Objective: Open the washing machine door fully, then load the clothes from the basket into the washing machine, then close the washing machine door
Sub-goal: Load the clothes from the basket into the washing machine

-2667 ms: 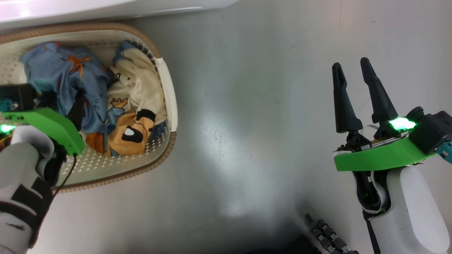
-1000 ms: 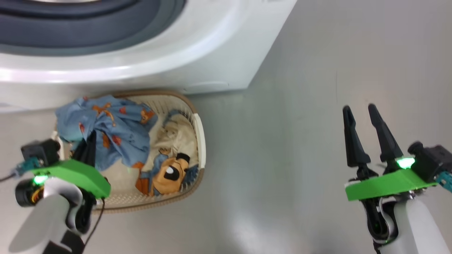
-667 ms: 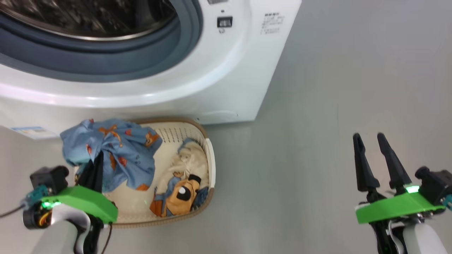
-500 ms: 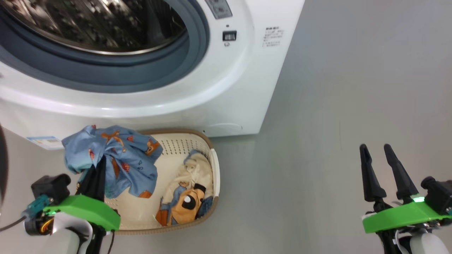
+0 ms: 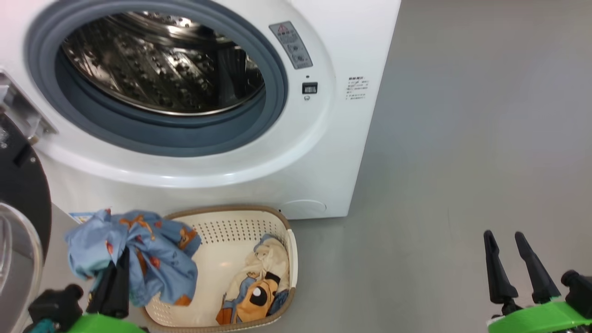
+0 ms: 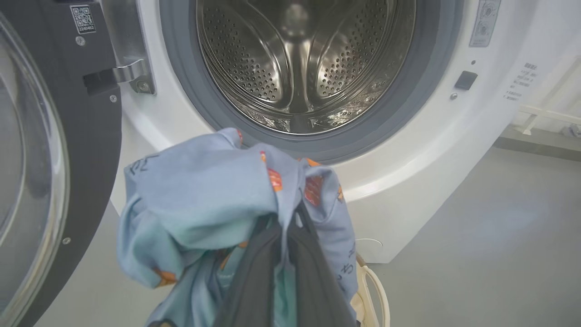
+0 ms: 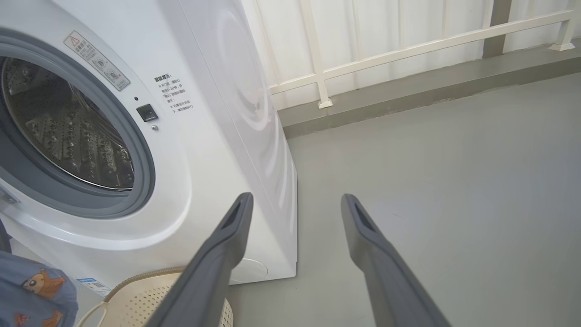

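- Grip: the left gripper (image 6: 289, 220) has its jaws pressed together on a fold of the light blue garment (image 6: 204, 190). The cloth bunches over the tips and hangs down on both sides.
- Position: the light blue garment is held up over the left end of the basket (image 5: 240, 231). It hangs on the near side of the washing machine (image 5: 323, 152), below the mouth of the drum (image 5: 162, 64).
- Second item: the cream and orange garment (image 5: 261, 286) lies inside the basket against its right wall, apart from both grippers.
- The basket sits on the grey floor (image 5: 462, 138), just near of the machine's lower front.
- The washing machine door (image 5: 21, 185) is swung open to the left, and the drum's perforated steel is in plain sight.
- Other arm: the right gripper (image 5: 503, 235) has its jaws apart over bare floor, well right of the basket.
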You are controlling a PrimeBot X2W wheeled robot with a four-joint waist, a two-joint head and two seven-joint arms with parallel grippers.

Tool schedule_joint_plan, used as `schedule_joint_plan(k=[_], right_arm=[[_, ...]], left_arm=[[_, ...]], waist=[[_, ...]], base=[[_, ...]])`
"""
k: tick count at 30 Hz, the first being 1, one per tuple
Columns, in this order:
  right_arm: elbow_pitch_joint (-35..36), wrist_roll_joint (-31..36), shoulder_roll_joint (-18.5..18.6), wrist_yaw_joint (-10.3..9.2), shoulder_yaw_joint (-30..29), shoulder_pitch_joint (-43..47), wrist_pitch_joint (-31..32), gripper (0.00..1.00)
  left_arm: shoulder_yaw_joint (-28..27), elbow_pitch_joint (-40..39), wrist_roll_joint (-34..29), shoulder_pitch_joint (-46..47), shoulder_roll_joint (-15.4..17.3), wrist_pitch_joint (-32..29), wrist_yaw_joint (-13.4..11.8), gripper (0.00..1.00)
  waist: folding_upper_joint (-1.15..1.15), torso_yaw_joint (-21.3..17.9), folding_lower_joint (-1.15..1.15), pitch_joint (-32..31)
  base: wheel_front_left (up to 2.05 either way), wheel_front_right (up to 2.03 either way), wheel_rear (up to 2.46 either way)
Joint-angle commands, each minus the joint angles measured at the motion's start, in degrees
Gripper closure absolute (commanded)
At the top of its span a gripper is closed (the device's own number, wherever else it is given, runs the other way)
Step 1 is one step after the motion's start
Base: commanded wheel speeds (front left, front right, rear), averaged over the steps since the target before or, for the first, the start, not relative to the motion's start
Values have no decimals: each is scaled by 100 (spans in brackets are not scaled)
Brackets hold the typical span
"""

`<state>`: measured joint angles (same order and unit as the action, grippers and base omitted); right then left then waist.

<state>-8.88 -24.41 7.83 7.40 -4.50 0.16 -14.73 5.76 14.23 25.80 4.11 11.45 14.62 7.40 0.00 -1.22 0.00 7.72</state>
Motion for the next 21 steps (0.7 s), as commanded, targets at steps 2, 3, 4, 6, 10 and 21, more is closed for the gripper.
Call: schedule_joint_plan(k=[2, 3, 4, 6, 10, 21], right_arm=[[146, -65, 115, 9, 97, 56, -27, 0], [150, -69, 118, 9, 88, 89, -27, 0], [151, -74, 122, 9, 83, 114, -27, 0], [150, -81, 126, 9, 79, 154, -27, 0], [155, -85, 119, 9, 58, 195, -27, 0], [183, -95, 96, 9, 29, 227, -27, 0]], left_arm=[[-275, -309, -98, -42, 113, 38, 9, 100], [-300, -412, -118, -124, 94, 38, 9, 100], [-306, -515, -150, -202, 88, 38, 9, 100], [-346, -687, -198, -353, 64, 38, 9, 100], [-461, -991, -251, -611, -31, 38, 9, 100], [-517, -1154, -296, -715, -98, 38, 9, 100]], waist=[[0, 19, 0, -143], [0, 17, 0, -158], [0, 13, 0, -172], [0, 2, 0, -198], [0, -27, 0, -229], [0, -85, 0, -194]], base=[[0, 0, 0], [0, 0, 0], [0, 0, 0], [0, 0, 0], [0, 0, 0], [0, 0, 0]])
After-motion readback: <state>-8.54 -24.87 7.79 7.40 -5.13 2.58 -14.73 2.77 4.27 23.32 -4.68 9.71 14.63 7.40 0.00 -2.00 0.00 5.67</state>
